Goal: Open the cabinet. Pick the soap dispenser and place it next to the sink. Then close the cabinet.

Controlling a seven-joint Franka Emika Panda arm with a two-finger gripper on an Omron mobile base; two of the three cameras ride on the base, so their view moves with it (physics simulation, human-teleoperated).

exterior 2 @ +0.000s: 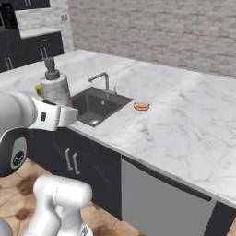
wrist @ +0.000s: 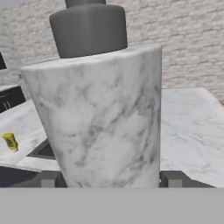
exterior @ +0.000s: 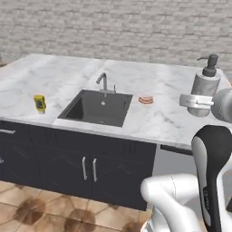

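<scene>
The soap dispenser (exterior: 205, 88) (exterior 2: 55, 91), a light-grey marbled bottle with a dark pump head, stands upright in the air on the near side of the counter. My gripper (exterior: 195, 100) (exterior 2: 61, 114) is shut on its lower body. In the hand view the soap dispenser (wrist: 100, 113) looms close, and a dark fingertip (wrist: 48, 179) sits at each side of its base. The black sink (exterior: 77, 108) (exterior 2: 92, 120) with its grey faucet (exterior: 103, 81) (exterior 2: 102, 78) lies in the marble counter beyond. The cabinet is in view.
A yellow jar (exterior: 40, 103) (wrist: 10, 141) stands on the counter left of the sink. A small orange round object (exterior: 145, 99) (exterior 2: 141, 106) lies to the sink's right. Black lower doors with silver handles (exterior: 89, 168) front the counter. A brick wall runs behind.
</scene>
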